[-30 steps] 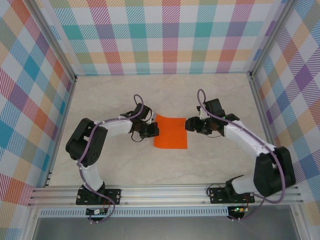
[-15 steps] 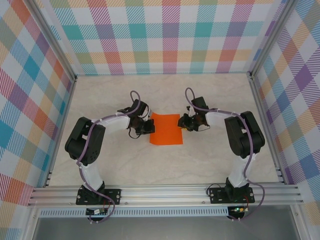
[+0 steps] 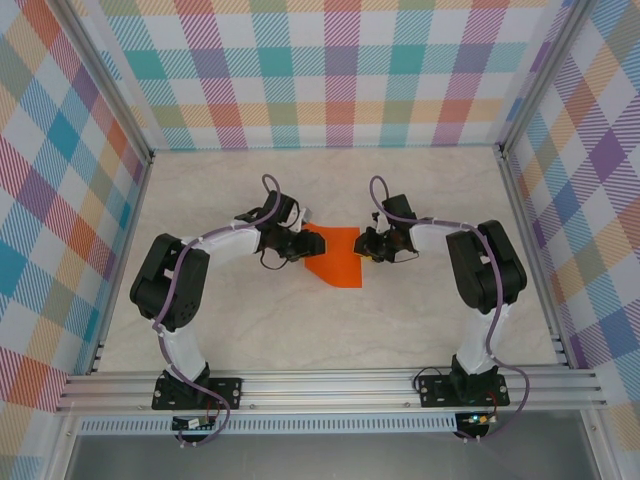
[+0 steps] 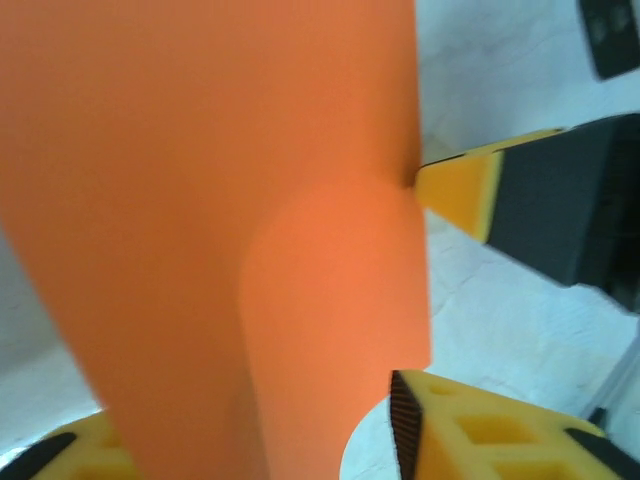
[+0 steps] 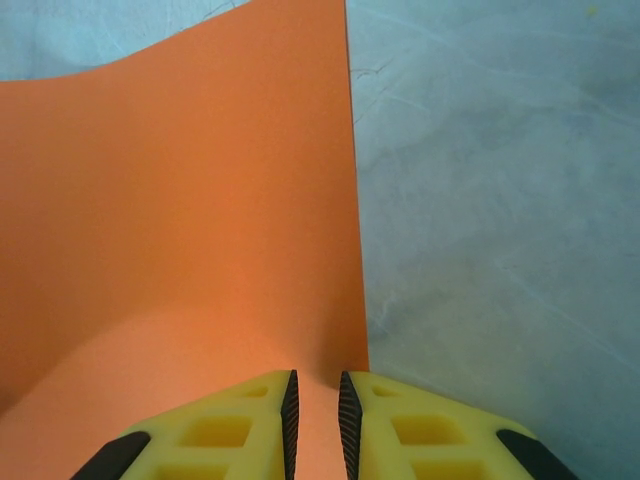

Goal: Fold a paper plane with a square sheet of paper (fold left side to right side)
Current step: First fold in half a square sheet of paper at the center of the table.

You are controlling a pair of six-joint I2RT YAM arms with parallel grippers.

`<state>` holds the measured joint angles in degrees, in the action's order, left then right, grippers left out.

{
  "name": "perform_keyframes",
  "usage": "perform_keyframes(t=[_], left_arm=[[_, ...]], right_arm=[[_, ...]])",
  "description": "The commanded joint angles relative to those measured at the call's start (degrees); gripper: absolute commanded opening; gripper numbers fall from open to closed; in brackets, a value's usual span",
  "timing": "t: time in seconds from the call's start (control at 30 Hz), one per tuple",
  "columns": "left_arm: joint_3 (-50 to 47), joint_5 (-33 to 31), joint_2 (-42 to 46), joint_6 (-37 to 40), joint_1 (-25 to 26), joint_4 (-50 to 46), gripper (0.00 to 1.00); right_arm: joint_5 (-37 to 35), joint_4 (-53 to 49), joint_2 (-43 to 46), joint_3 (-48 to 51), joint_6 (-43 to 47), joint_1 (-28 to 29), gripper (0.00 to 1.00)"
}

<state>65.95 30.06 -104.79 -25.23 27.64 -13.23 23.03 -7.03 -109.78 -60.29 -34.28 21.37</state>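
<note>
The square sheet of paper is at the middle of the worktop, between the two arms. It is not flat. The right wrist view shows it curving up from the surface, and from above its left side tapers toward the left arm (the outline does not read as a square).

The right gripper is nearly closed over the sheet's right edge. Its yellow fingers leave only a thin slot, with the orange paper showing through it.

The left gripper is at the sheet's left side, jaws partly apart. The paper passes between its fingers and no clamping contact is visible.

In the left wrist view, a yellow fingertip of the right gripper touches the sheet's far edge. Checked panels enclose the worktop.
</note>
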Motion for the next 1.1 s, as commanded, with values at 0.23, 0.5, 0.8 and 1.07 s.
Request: perform_keyframes(t=[0.23, 0.5, 0.8, 1.07], left_arm=[[3.4, 6.6, -2.4, -4.4, 3.9, 7.8, 0.65], [3.5, 3.2, -1.3, -2.1, 4.3, 4.9, 0.68], [3.1, 8.1, -4.4, -5.2, 5.1, 11.0, 0.73], [3.7, 8.8, -6.3, -5.6, 5.6, 11.9, 0.73]], right_arm=[[-2.7, -2.4, -1.8, 3.3, 0.5, 0.5, 0.22], [-3.4, -3.4, -1.9, 3.3, 1.0, 0.5, 0.22], [-2.5, -2.3, -1.8, 3.2, 0.5, 0.5, 0.22], [-1.4, -1.5, -1.0, 2.9, 0.5, 0.3, 0.23]])
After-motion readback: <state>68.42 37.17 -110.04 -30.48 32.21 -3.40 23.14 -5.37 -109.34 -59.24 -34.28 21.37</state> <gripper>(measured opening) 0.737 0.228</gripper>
